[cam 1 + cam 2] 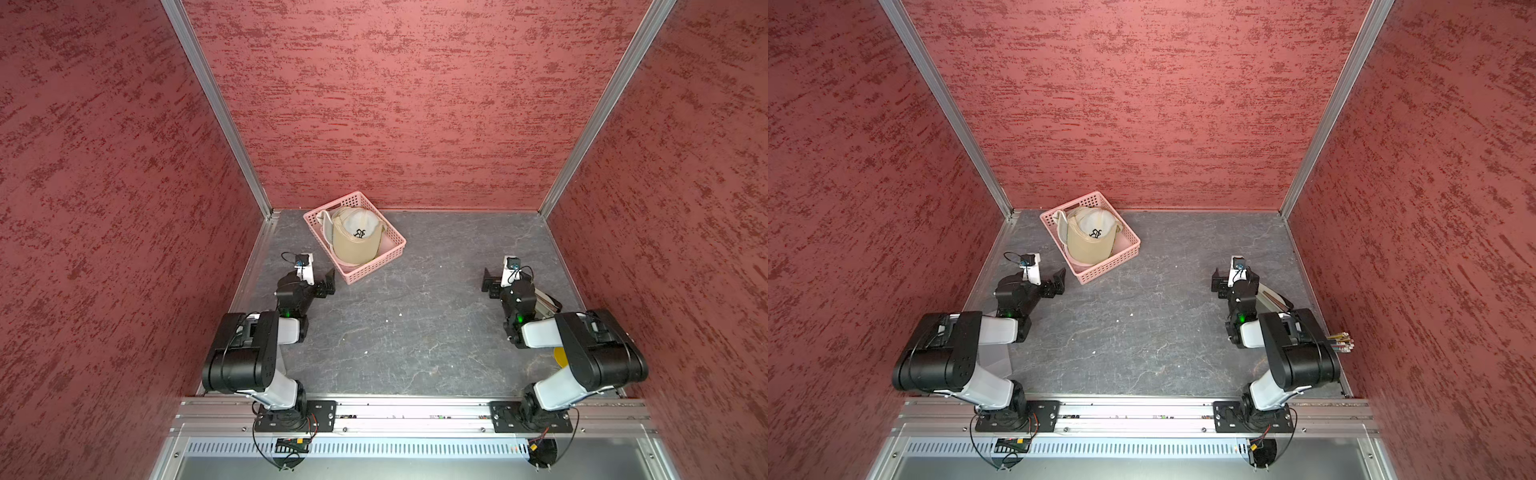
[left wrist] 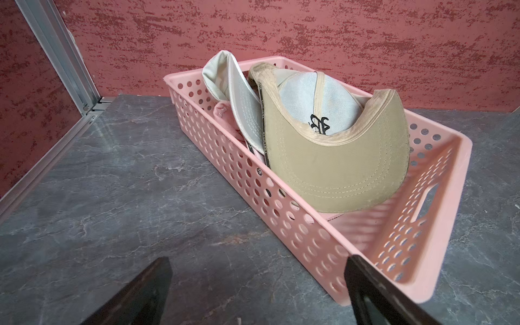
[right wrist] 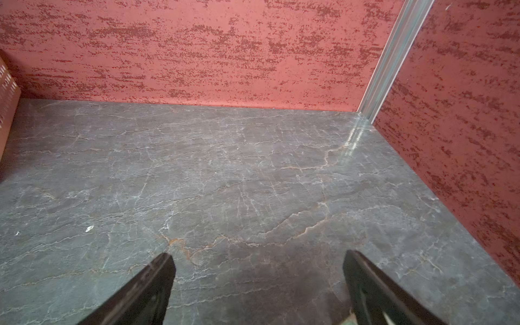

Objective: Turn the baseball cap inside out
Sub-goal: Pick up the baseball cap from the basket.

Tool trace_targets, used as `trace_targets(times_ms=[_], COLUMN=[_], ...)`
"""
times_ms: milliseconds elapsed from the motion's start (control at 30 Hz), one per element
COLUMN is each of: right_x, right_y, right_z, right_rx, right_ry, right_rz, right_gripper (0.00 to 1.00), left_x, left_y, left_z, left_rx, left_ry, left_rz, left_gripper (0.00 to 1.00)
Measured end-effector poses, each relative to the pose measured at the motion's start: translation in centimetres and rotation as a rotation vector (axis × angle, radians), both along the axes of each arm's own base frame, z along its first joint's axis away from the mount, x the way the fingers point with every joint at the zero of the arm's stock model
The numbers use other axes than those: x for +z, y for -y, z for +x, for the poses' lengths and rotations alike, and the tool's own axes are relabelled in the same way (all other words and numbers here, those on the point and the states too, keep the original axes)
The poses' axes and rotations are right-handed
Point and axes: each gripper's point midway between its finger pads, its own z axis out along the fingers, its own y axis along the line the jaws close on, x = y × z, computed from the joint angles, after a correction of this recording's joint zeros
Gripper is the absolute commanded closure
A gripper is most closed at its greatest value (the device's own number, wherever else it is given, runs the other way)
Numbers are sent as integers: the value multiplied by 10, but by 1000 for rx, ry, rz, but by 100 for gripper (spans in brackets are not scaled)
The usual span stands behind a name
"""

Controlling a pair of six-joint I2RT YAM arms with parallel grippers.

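1. The left gripper (image 2: 259,259) is spread wide and holds nothing; in the left wrist view both dark fingers (image 2: 152,284) frame bare table and the near wall of the basket.
2. The right gripper (image 3: 259,253) is also spread wide and empty, with only grey table (image 3: 253,168) ahead of it.
3. The tan baseball cap (image 2: 334,168) lies in the pink basket (image 2: 281,213) at the far left of the table. Its opening seems to face up, since taped seams and the back of a black logo show inside the crown.
4. A paler cap (image 2: 239,92) stands on edge beside it, along the basket's left side, with something pink underneath.
5. The cap's long axis, crown to brim, runs along the basket's length, and the brim points towards the robot's side.
6. In a top view the left gripper (image 1: 326,284) sits just beside the basket's near corner (image 1: 351,280), with the cap (image 1: 356,241) ahead of it and slightly to its right.
7. The right gripper (image 1: 489,282) is well apart from the basket, across the open table.
8. The left arm is clearly nearer, so I judge that it should reach for the brim first.
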Motion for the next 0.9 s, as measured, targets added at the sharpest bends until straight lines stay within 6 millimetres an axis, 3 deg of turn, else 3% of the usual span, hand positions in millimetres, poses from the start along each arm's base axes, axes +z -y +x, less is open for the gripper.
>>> trace_targets(times_ms=[633,733,900], right_x=[-5,6,82], right_y=[4,-1,-40], right_z=[1,0,17], right_rx=[16,34,117], right_ry=[-36,-59,-19], right_rz=[21,8,-24], right_gripper=[1,1,1], left_x=[6,43,122], left_y=[-17,-20,-15], left_z=[1,10,17], left_rx=[77,99,95], left_ry=[-43,-36,31], left_rz=[-26,-24,-61], left_gripper=[0,0,0])
